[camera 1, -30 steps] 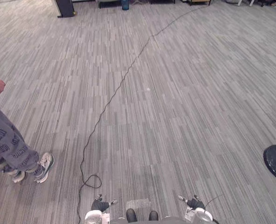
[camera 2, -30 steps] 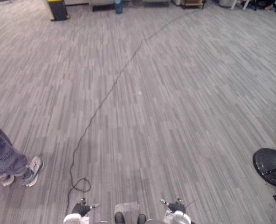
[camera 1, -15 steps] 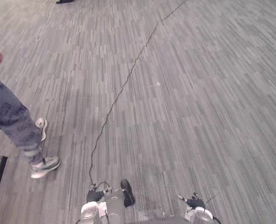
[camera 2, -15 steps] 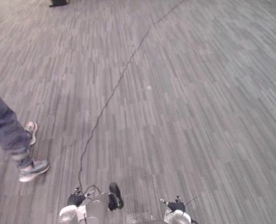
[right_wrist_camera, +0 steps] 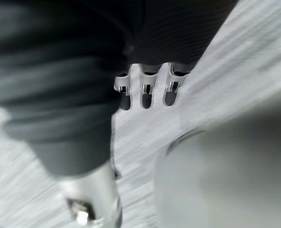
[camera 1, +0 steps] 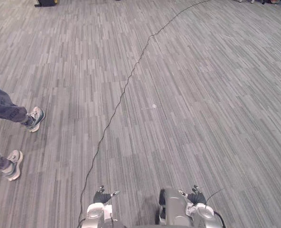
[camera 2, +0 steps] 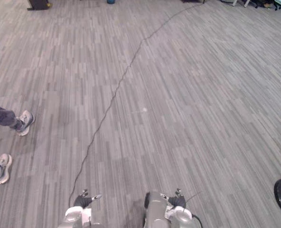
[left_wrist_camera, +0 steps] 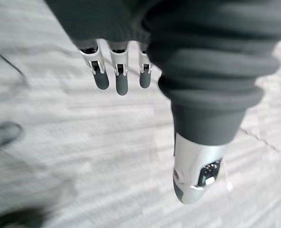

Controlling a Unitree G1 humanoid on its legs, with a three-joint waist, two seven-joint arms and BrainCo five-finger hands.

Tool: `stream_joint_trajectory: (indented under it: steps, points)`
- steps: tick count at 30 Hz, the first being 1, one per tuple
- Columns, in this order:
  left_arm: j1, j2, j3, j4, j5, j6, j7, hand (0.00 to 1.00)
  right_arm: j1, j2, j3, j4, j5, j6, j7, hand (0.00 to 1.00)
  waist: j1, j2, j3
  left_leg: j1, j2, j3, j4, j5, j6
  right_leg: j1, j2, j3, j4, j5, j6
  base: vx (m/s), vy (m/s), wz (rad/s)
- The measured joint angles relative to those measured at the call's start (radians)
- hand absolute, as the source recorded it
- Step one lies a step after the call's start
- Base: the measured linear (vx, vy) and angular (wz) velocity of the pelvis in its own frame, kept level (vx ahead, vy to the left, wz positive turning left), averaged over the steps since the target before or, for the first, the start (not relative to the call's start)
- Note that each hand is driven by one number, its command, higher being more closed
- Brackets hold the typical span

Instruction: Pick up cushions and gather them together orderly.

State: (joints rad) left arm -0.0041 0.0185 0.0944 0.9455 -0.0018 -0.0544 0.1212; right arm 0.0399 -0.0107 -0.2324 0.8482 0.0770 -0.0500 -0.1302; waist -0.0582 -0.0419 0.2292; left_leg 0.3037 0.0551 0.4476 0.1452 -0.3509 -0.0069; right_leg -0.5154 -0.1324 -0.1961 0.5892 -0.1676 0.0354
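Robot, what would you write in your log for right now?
left hand: open, empty | right hand: open, empty | task: nothing picked up yet | person's shoes: on carpet, robot's left

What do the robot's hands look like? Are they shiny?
Partly, yes. The left hand and the right hand each have slim silver fingers with rounded dark tips, plus a thicker silver thumb. A dark ribbed cover wraps the back of each hand and the wrist, a bit like a sleeve.
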Motion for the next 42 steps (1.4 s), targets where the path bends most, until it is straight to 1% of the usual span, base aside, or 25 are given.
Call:
stream_joint_trajectory:
  steps: [1,2,5,7,8,9,11,13,15,17,18,19,21,24,26,27,30,33,35,36,37,38,39,41,42]
  points:
    - [-0.007,-0.013,0.001,0.024,0.001,-0.002,-0.004,0.0,-0.005,-0.011,-0.006,0.018,0.003,0.0,0.002,0.0,-0.014,0.01,0.01,0.054,0.014,-0.057,-0.021,0.0,-0.01,0.045,0.04,0.027,-0.142,0.18,-0.067,0.67,-0.196,0.57]
    - [-0.019,-0.027,0.003,0.039,0.001,-0.001,-0.009,0.0,-0.026,-0.038,-0.012,0.033,-0.006,0.0,0.003,0.0,-0.005,0.054,0.017,0.065,0.042,-0.076,-0.036,0.03,-0.037,0.054,0.056,-0.002,-0.124,0.169,-0.075,0.68,-0.179,0.47]
    - [-0.015,-0.051,0.021,0.034,0.001,-0.004,-0.018,0.0,-0.034,-0.037,-0.079,0.038,-0.036,0.013,0.004,0.0,-0.01,0.064,0.03,0.075,0.049,-0.157,0.047,0.219,-0.102,0.061,0.006,-0.018,0.072,0.028,-0.115,0.68,-0.261,0.36]
    - [-0.004,-0.059,0.049,0.022,0.001,-0.004,-0.018,0.0,-0.018,-0.032,-0.07,0.031,-0.037,0.017,0.005,0.0,-0.013,0.067,0.029,-0.017,0.107,-0.194,0.317,0.319,-0.116,0.168,0.014,-0.041,0.023,-0.043,-0.1,0.5,-0.212,0.28]
    - [0.004,-0.072,0.095,0.001,0.001,-0.004,-0.019,0.0,-0.018,-0.025,-0.051,0.029,-0.036,0.021,0.005,0.0,-0.001,0.077,0.031,-0.155,0.181,-0.208,0.624,0.376,-0.119,0.25,0.051,-0.036,-0.049,-0.091,-0.098,0.53,-0.143,-0.2]
    - [0.007,-0.075,0.11,-0.011,0.001,-0.003,-0.021,0.0,-0.02,-0.015,-0.031,0.033,-0.035,0.024,0.005,0.0,0.015,0.083,0.035,-0.254,0.239,-0.187,0.825,0.336,-0.103,0.314,0.087,-0.027,-0.094,-0.109,-0.109,0.62,-0.16,-0.3]
    - [0.02,-0.071,0.123,-0.05,0.001,-0.003,-0.021,0.0,-0.015,-0.002,-0.015,0.034,-0.033,0.027,0.003,0.0,0.03,0.071,0.041,-0.373,0.269,-0.147,0.945,0.235,-0.07,0.446,0.104,-0.012,-0.176,-0.133,-0.114,0.47,-0.053,-0.29]
    - [0.024,-0.072,0.122,-0.092,0.001,-0.006,-0.021,0.0,-0.001,0.002,0.008,0.032,-0.033,0.032,0.001,0.0,0.053,0.049,0.044,-0.463,0.268,-0.073,0.873,0.159,-0.038,0.561,0.096,0.008,-0.261,-0.145,-0.098,0.47,0.018,-0.28]
    - [0.03,-0.075,0.121,-0.123,0.001,-0.009,-0.025,0.0,0.008,0.007,0.011,0.03,-0.033,0.032,0.001,0.0,0.064,0.042,0.037,-0.534,0.232,0.002,0.624,0.122,-0.038,0.644,0.067,0.032,-0.322,-0.16,-0.063,0.56,0.121,-0.43]
    - [0.03,-0.078,0.122,-0.134,0.0,-0.013,-0.026,0.0,0.008,0.012,0.005,0.031,-0.033,0.033,0.0,0.0,0.073,0.041,0.037,-0.572,0.176,0.007,0.382,0.149,-0.037,0.696,0.036,0.064,-0.336,-0.185,-0.028,0.61,0.206,-0.54]
    - [0.031,-0.078,0.121,-0.138,-0.002,-0.022,-0.026,0.0,0.009,0.015,0.006,0.032,-0.033,0.032,-0.004,0.0,0.079,0.039,0.035,-0.589,0.126,-0.032,0.2,0.237,-0.045,0.731,0.011,0.1,-0.349,-0.219,0.003,0.63,0.308,-0.9]
    - [0.031,-0.082,0.12,-0.138,-0.002,-0.028,-0.025,0.0,0.02,0.014,0.009,0.038,-0.033,0.033,-0.006,0.0,0.099,0.026,0.022,-0.583,0.091,-0.075,0.198,0.333,-0.035,0.748,-0.008,0.156,-0.352,-0.245,0.013,0.62,0.325,-0.94]
    - [0.029,-0.06,0.115,-0.128,-0.002,-0.026,-0.024,0.0,0.022,0.049,0.008,0.042,-0.034,0.032,-0.006,0.0,0.08,-0.013,-0.009,-0.592,0.059,-0.071,0.254,0.255,-0.009,0.728,-0.033,0.265,-0.322,-0.186,-0.034,0.65,0.342,-0.4]
    - [0.041,-0.03,0.109,-0.133,-0.002,-0.021,-0.025,0.0,0.039,0.063,0.003,0.037,-0.036,0.032,-0.005,0.0,0.097,-0.073,-0.044,-0.538,0.059,-0.018,0.383,0.11,0.013,0.67,-0.066,0.374,-0.098,-0.124,0.037,0.71,0.323,-0.62]
    - [0.051,-0.008,0.091,-0.103,-0.002,-0.016,-0.024,0.0,0.038,0.071,0.019,0.019,-0.038,0.02,-0.002,0.0,0.091,-0.069,-0.038,-0.403,0.055,0.047,0.339,0.052,0.009,0.489,-0.072,0.372,0.316,0.004,0.232,0.57,0.191,-1.0]
    - [0.05,-0.003,0.078,-0.089,-0.001,-0.013,-0.024,0.0,0.039,0.071,0.023,0.019,-0.038,0.021,0.001,0.0,0.085,-0.071,-0.038,-0.36,0.055,0.057,0.321,0.048,0.01,0.44,-0.071,0.345,0.423,0.002,0.23,0.5,0.125,-0.85]
    - [0.062,-0.003,0.059,-0.072,0.0,-0.005,-0.023,0.0,0.043,0.06,0.04,-0.048,-0.039,0.018,0.006,0.0,0.067,-0.03,-0.025,-0.137,0.069,0.167,0.177,0.048,0.009,0.219,-0.073,0.141,0.552,-0.09,0.059,0.54,0.142,-1.01]
    - [0.045,0.007,0.032,-0.04,0.0,-0.003,-0.024,0.0,0.035,0.067,0.03,-0.09,-0.04,0.008,0.009,0.0,0.028,-0.025,-0.02,-0.021,0.09,0.241,0.1,0.047,-0.018,0.059,-0.069,-0.062,0.329,-0.125,0.002,0.52,0.016,-0.6]
    - [0.028,0.005,0.018,-0.018,0.001,-0.002,-0.029,0.0,0.022,0.047,0.031,-0.067,-0.04,0.011,0.012,0.0,0.018,-0.022,-0.018,0.052,0.083,0.264,0.043,0.06,-0.042,0.019,-0.031,-0.146,0.058,-0.041,-0.066,0.57,-0.07,-0.36]
    - [0.027,0.01,0.005,-0.006,0.001,-0.002,-0.031,0.0,0.026,0.039,0.033,-0.037,-0.039,0.011,0.012,0.0,0.009,-0.031,-0.02,0.093,0.055,0.253,0.015,0.08,-0.079,0.03,-0.004,-0.155,-0.118,0.117,-0.125,0.61,-0.088,-0.38]
    - [0.017,0.003,0.005,0.012,0.002,-0.002,-0.032,0.0,0.015,0.029,0.019,-0.029,-0.032,0.009,0.018,0.0,0.002,-0.012,-0.016,0.122,0.067,0.246,0.004,0.093,-0.1,0.034,0.027,-0.145,-0.1,0.159,-0.208,0.64,-0.087,-0.58]
    - [0.008,-0.007,0.007,0.023,0.007,0.0,-0.039,0.0,-0.018,0.01,0.009,-0.028,-0.043,0.011,0.018,0.0,0.006,0.031,-0.013,0.125,0.093,0.232,0.01,0.168,-0.154,0.032,0.049,-0.157,-0.067,0.11,-0.23,0.65,-0.104,-0.54]
    - [-0.015,-0.019,0.01,0.021,0.022,0.001,-0.038,0.0,-0.02,0.006,-0.001,-0.032,-0.053,0.014,0.022,0.0,-0.008,0.034,-0.007,0.117,0.098,0.199,0.056,0.266,-0.183,0.03,0.044,-0.146,-0.013,0.051,-0.23,0.76,-0.188,-0.49]
    - [-0.024,-0.041,0.039,0.004,0.034,-0.001,-0.036,0.0,-0.012,0.013,-0.015,-0.042,-0.071,0.026,0.024,0.0,-0.015,0.06,0.009,0.035,0.204,0.087,0.363,0.442,-0.135,0.139,0.083,-0.141,-0.042,-0.014,-0.228,0.62,-0.235,-0.2]
    - [-0.024,-0.041,0.05,-0.004,0.039,-0.002,-0.036,0.0,-0.009,0.018,-0.006,-0.045,-0.078,0.027,0.024,0.0,-0.016,0.066,0.01,-0.018,0.241,0.04,0.5,0.457,-0.113,0.176,0.1,-0.136,-0.064,-0.026,-0.226,0.47,-0.169,-0.58]
